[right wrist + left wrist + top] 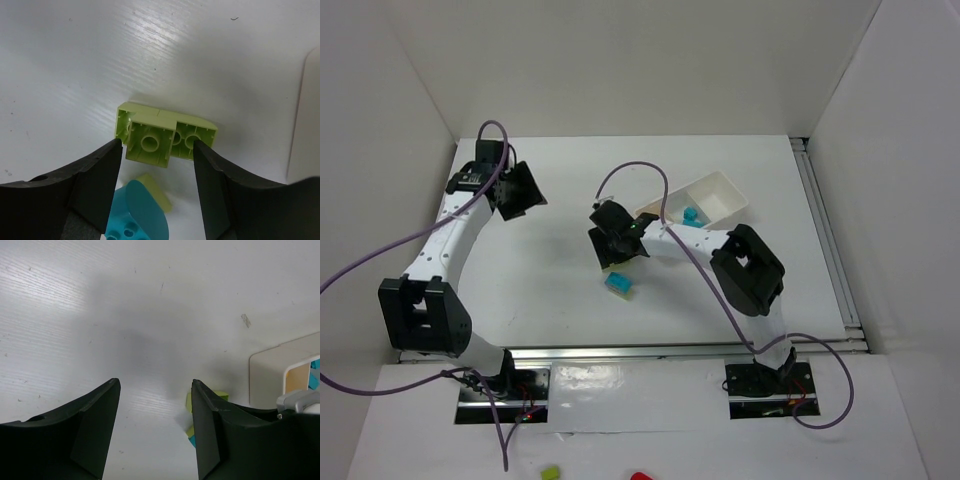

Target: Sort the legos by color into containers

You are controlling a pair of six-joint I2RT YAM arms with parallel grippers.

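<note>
My right gripper (156,146) (616,243) is open, its fingers on either side of a lime green lego (165,136) that lies on its side on the table, hollow underside towards the camera. A cyan-blue rounded lego (137,212) with a lime piece against it lies just nearer; it also shows in the top view (619,285). The white tray (735,200) stands to the right of that gripper, with a cyan lego (692,215) inside. My left gripper (156,382) (520,190) is open and empty over bare table at the far left.
The tray's corner (270,372) and part of a lime lego (220,396) show at the right of the left wrist view. The tray's edge (304,115) lies to the right of the right gripper. A green piece (551,471) and a red piece (640,477) lie off the table, near the arm bases.
</note>
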